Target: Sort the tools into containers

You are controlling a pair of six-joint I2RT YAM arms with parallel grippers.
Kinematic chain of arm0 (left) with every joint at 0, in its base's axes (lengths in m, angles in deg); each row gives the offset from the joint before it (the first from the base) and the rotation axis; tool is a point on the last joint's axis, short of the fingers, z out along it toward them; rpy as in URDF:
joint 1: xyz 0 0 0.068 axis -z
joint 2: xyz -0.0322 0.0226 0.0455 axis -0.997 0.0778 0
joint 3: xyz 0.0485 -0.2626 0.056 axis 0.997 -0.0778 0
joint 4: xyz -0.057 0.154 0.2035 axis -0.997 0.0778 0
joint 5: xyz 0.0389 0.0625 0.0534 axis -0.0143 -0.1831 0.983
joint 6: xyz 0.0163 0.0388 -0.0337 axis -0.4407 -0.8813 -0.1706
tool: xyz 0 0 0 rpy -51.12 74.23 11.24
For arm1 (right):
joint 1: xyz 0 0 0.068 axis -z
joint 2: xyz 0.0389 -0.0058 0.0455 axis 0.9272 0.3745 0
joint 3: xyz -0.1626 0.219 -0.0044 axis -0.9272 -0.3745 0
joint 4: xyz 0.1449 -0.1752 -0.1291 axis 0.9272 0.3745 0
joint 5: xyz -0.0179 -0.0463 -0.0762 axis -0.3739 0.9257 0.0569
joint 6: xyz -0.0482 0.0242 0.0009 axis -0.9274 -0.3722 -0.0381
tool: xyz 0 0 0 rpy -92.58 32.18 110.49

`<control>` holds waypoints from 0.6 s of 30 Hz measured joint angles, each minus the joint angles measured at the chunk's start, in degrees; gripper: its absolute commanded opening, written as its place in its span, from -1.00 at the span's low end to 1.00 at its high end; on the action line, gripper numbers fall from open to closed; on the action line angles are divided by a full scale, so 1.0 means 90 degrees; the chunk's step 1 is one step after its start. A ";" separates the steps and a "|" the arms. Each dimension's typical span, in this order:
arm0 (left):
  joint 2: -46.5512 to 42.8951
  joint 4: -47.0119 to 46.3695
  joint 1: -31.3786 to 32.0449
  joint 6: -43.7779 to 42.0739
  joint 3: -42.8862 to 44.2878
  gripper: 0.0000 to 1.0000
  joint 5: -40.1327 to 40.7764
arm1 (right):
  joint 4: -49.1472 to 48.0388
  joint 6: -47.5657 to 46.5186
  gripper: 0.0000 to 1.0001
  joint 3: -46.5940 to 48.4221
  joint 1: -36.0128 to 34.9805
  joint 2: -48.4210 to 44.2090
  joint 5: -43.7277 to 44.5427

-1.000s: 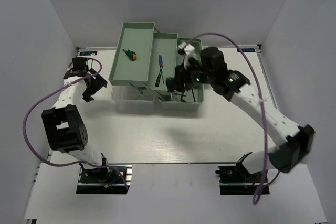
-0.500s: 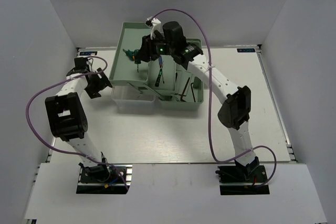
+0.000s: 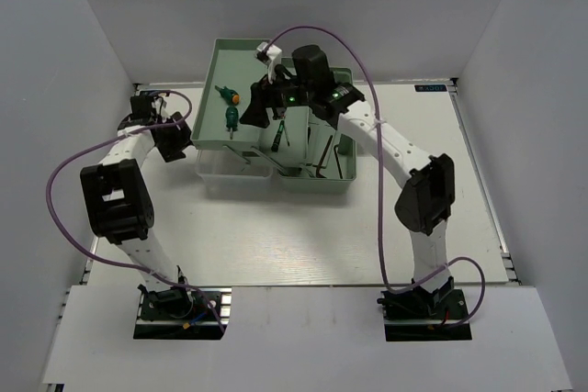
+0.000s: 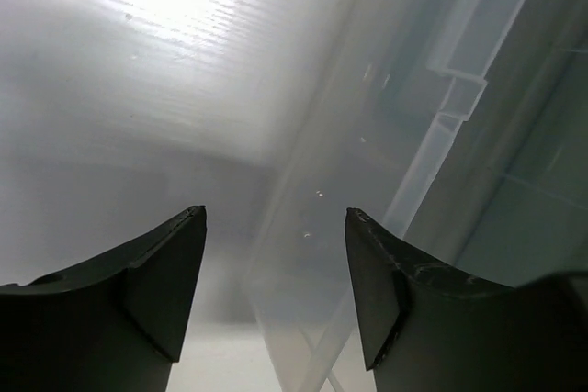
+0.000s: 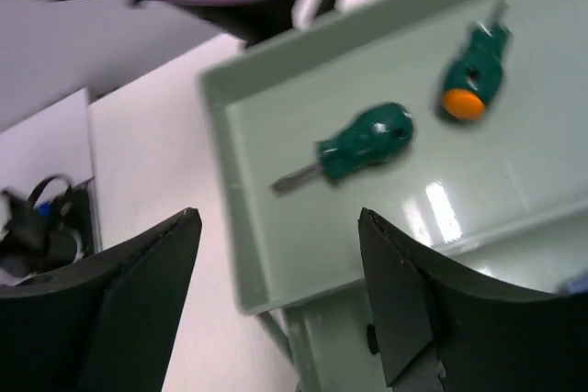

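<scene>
Changed: you now see a second stubby screwdriver (image 3: 232,117) lying loose in the left tray (image 3: 216,66). Half a second ago only the orange-capped screwdriver (image 3: 228,95) lay there. A second ago your right arm was over the base (image 3: 351,140), not this tray.
Right gripper (image 3: 250,112): released. In the wrist view its fingers are spread wide with nothing between them, and it hangs above the left tray's near part.
Left gripper (image 3: 172,141): released as well, and empty. It hovers above the table (image 3: 276,236) beside the translucent lid (image 3: 230,176).
Stubby screwdriver axis: it runs roughly near to far in your top view. The blade points at the tray's near wall and the green handle lies farther back.
Orange-capped screwdriver: it sits apart from the new one and deeper in the same tray, lying at an angle.
Middle tray (image 3: 299,135): it holds the thin screwdrivers (image 3: 279,130), which lie lengthwise. The arm hides part of it.
Base: dark hex keys (image 3: 329,155) lie inside.
</scene>
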 measured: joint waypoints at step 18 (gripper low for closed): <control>-0.0826 0.0369 0.0425 -0.0078 -0.1056 0.50 -0.0301 | 0.0738 -0.5865 0.45 -0.3900 -0.1333 -0.2135 -0.1049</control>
